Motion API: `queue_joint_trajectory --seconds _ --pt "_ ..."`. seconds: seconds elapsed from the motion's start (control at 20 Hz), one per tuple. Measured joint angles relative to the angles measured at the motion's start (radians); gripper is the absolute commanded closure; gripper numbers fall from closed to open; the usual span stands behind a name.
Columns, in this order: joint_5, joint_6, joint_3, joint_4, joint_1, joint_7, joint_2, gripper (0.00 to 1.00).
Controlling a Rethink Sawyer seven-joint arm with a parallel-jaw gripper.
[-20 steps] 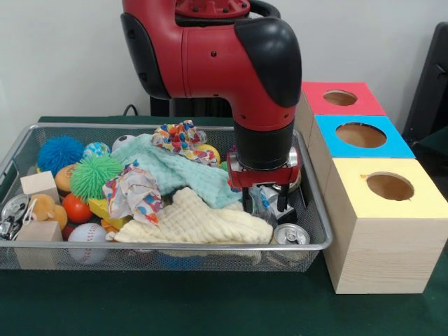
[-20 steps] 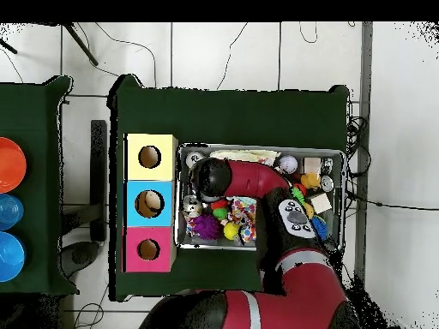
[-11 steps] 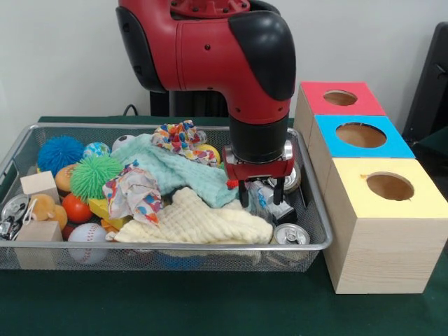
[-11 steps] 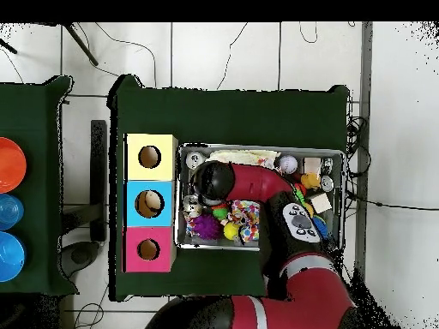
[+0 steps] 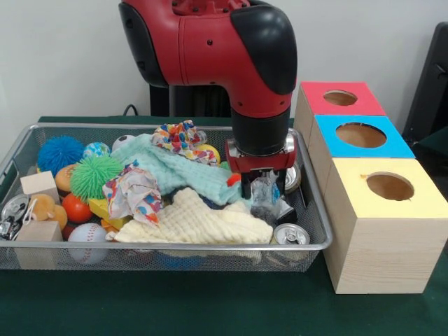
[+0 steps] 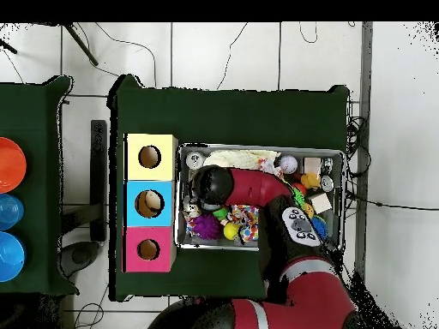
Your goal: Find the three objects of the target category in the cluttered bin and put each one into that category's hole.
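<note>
My gripper (image 5: 264, 190) hangs over the right end of the wire mesh bin (image 5: 175, 246), just above the clutter. It is open around a crumpled silver-blue can (image 5: 267, 193), which sits between the fingers, a little above the cloths. Another silver can (image 5: 290, 234) stands upright in the bin's front right corner, and a third can (image 5: 292, 178) lies behind the gripper. Right of the bin stand three wooden boxes, each with a round hole: yellow (image 5: 390, 186), blue (image 5: 360, 134) and red (image 5: 340, 97). In the overhead view the arm (image 6: 214, 183) covers the gripper and the can.
A cream cloth (image 5: 196, 222), a mint cloth (image 5: 171, 171) and two patterned cloths fill the bin's middle. Spiky balls, a baseball (image 5: 87, 234), wooden blocks (image 5: 40, 185) and one more can (image 5: 12, 208) crowd the left end. The bin's wire wall stands between the gripper and the yellow box.
The gripper rose slightly from the pile, shifted a little to the right and stayed open; the crumpled can now sits higher between its fingers.
</note>
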Motion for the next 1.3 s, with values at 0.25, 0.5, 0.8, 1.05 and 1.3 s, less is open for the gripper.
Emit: queue_joint_trajectory --seconds 0.25,0.5,0.8,1.05,1.3 --pt "0.000 0.000 0.000 0.007 0.001 0.000 0.000 0.00" --pt "0.000 -0.007 0.000 0.008 0.002 0.000 0.000 0.00" --pt "0.000 -0.024 0.000 0.008 0.003 0.000 -0.001 1.00" --pt "0.000 -0.032 -0.002 0.008 0.003 0.000 -0.003 1.00" --pt "0.000 -0.033 -0.002 0.008 0.003 0.000 -0.003 1.00"
